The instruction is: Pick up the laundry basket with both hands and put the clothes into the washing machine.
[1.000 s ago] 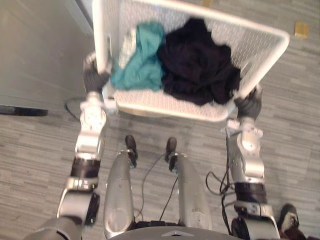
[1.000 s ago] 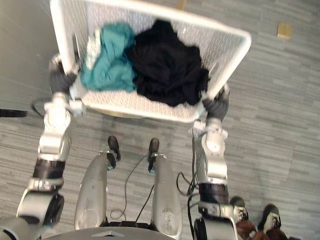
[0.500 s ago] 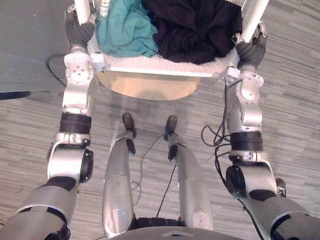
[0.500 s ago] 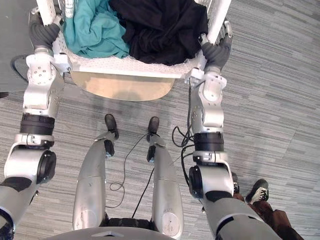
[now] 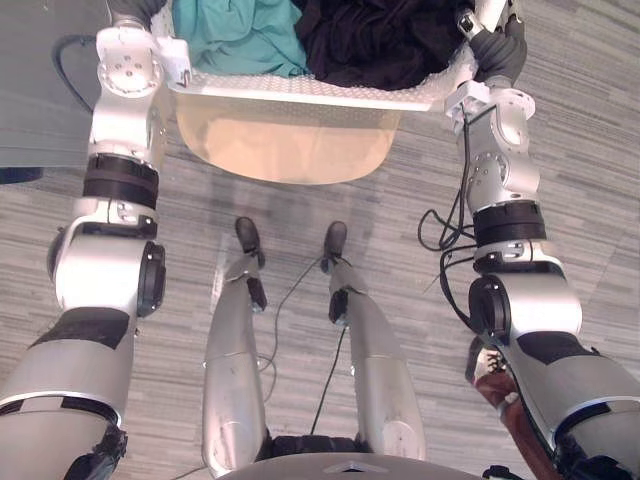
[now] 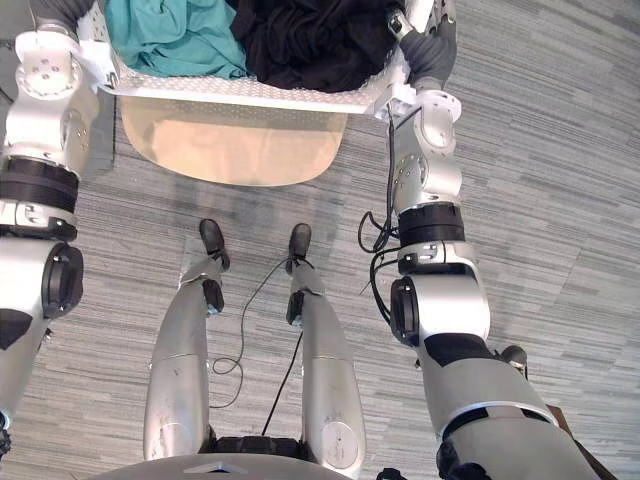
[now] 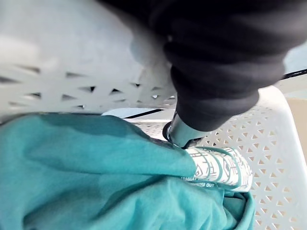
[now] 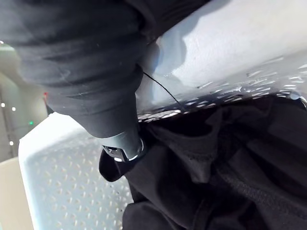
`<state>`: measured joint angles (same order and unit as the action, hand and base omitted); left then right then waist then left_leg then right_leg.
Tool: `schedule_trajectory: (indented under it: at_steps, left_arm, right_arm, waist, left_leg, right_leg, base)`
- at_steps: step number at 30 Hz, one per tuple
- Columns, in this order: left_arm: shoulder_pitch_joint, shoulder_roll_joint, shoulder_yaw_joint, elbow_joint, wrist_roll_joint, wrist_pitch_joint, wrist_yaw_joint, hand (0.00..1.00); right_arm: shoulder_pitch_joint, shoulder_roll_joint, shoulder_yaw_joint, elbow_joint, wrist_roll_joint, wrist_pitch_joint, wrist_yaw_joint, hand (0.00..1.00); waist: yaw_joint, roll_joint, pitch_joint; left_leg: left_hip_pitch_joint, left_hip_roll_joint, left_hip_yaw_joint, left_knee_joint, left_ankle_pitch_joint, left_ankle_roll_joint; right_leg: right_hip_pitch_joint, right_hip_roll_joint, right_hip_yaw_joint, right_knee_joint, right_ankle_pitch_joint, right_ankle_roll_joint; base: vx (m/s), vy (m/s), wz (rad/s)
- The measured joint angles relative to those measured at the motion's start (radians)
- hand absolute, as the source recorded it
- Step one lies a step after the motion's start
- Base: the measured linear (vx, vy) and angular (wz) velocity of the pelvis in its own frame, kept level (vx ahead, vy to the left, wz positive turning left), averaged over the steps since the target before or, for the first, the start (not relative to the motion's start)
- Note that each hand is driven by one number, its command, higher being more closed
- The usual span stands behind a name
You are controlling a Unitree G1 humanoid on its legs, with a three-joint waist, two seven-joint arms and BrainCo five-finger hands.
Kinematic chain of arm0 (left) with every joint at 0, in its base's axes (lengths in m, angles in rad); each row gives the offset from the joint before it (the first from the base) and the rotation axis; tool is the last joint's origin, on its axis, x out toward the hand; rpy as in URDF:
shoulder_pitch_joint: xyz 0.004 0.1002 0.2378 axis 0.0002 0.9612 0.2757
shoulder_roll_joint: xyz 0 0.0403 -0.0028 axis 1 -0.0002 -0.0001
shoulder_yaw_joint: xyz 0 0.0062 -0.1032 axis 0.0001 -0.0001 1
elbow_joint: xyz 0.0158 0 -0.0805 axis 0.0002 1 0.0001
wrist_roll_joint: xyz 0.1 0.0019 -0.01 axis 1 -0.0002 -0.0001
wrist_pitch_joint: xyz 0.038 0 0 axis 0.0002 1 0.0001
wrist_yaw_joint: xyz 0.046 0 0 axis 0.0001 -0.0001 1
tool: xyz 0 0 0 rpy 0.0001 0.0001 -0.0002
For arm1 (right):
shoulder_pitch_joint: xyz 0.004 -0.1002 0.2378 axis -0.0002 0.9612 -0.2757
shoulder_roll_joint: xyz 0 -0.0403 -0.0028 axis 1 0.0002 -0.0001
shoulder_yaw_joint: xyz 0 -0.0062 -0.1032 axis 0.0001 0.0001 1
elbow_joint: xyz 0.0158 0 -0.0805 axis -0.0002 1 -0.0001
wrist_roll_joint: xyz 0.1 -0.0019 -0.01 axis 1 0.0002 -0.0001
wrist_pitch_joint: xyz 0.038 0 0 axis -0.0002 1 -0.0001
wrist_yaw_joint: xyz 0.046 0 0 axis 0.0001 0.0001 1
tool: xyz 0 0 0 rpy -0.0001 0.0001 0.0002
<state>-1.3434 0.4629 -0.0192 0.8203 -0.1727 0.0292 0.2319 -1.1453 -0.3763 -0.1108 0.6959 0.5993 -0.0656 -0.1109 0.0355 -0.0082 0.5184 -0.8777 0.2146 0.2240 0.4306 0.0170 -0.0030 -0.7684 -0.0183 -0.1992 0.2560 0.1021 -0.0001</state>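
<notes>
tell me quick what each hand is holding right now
Left hand: opening to let go of the rim of the white perforated plastic laundry basket.
Right hand: opening to let go of the same basket's opposite rim.

Indoor room, grey plank floor (image 6: pixel 560 200)

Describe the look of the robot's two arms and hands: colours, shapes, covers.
The left arm and right arm match: rounded silver-grey shells, broken by black bands and round black joint caps. The left hand and right hand wear dark ribbed covers, and silver metal with a dark tip shows past each cover.
</notes>
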Motion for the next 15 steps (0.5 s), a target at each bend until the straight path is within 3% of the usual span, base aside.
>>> schedule_trajectory:
  at_steps: [4, 10, 15]
  left_arm:
    - [-0.043, 0.007, 0.0, 0.027, 0.0, 0.001, 0.0, 0.0]
    - [-0.068, 0.077, 0.011, 0.045, 0.002, 0.01, -0.036, 0.0]
    - [-0.08, 0.098, 0.003, 0.057, 0.067, 0.026, -0.101, 0.0]
  right_arm:
    - [-0.021, -0.031, 0.046, 0.027, 0.076, 0.0, 0.01, 0.0]
    - [-0.022, -0.09, 0.133, 0.029, 0.162, 0.005, 0.047, 0.0]
    - [0.001, -0.16, 0.188, 0.05, 0.161, 0.08, 0.075, 0.0]
  waist:
    - [0.003, 0.0, 0.0]
    - [0.006, -0.001, 0.001]
    - [0.018, -0.001, 0.001]
  left_leg:
    - [0.0, 0.003, 0.01, -0.018, 0.011, 0.002]
    - [0.003, 0.014, 0.019, -0.01, 0.031, 0.008]
    - [0.022, 0.02, 0.019, 0.009, 0.028, 0.01]
  right_leg:
    - [0.0, 0.001, -0.005, -0.024, 0.016, -0.001]
    - [0.004, 0.006, -0.009, -0.027, 0.029, -0.009]
    - [0.03, 0.008, -0.015, -0.015, 0.027, -0.008]
  base:
    - [-0.01, -0.033, -0.05]
    - [0.03, -0.049, -0.02]
    - [0.01, -0.034, 0.02]
